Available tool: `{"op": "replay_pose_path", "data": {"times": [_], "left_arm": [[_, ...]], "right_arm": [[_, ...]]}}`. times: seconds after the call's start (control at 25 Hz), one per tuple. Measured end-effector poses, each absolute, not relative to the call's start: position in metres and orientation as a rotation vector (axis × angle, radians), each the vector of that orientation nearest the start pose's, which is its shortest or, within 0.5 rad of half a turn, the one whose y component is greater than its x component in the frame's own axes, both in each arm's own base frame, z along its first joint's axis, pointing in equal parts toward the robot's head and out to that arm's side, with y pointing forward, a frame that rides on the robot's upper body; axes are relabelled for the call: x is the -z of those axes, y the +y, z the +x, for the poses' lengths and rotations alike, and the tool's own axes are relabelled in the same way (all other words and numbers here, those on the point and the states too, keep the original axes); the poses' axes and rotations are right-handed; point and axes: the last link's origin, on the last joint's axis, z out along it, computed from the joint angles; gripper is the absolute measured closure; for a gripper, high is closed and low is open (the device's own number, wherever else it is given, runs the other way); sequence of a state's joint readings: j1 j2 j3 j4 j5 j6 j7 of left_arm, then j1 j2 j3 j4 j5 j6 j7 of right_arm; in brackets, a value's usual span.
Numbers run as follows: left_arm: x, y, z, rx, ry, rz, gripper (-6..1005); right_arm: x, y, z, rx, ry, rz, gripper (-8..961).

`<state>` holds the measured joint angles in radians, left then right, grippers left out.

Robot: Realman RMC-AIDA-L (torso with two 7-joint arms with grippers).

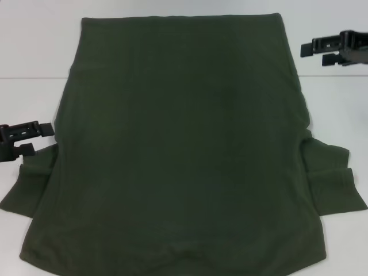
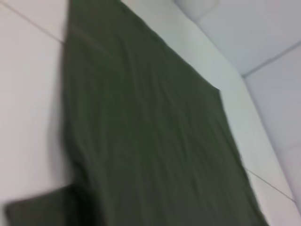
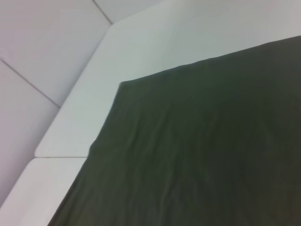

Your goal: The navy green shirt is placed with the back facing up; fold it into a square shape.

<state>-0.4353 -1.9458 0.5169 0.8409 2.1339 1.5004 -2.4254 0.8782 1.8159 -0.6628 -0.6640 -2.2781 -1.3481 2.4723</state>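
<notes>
Across the white worktop (image 1: 34, 52) you have the dark green shirt (image 1: 184, 144) spread flat, filling most of the head view, with its straight hem edge at the far side and both short sleeves sticking out at the near corners. The sleeve on your left is creased over itself; so is the one on your right. A seam line in the worktop runs under the far part of the cloth.

Your left gripper (image 1: 35, 140) sits at the shirt's left edge, just above the left sleeve, its black fingers pointing toward the cloth with a gap between them and nothing visibly held. Your right gripper (image 1: 313, 52) hovers off the far right corner of the shirt, apart from the fabric, fingers likewise parted and empty.

Both wrist views show only the shirt's dark fabric (image 2: 155, 141) and the pale worktop (image 3: 141, 52) beside it, with soft wrinkles running across the cloth (image 3: 211, 155).
</notes>
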Motion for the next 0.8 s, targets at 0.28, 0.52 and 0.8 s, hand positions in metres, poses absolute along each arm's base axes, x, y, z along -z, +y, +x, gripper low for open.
{"op": "replay_pose_path", "data": {"times": [0.28, 0.52, 0.8], "left_arm": [[-0.100, 0.338, -0.352, 0.639, -1.839, -1.822, 66], [-0.100, 0.337, -0.365, 0.617, -1.827, -1.751, 66], [-0.088, 0.341, -0.376, 0.561, -1.817, -1.702, 66]], "right_arm": [[-0.107, 0.467, 0.199, -0.420, 1.482, -2.227, 127], [-0.106, 0.466, 0.201, -0.409, 1.500, -2.213, 127], [-0.108, 0.465, 0.205, -0.408, 1.506, -2.203, 128]]}}
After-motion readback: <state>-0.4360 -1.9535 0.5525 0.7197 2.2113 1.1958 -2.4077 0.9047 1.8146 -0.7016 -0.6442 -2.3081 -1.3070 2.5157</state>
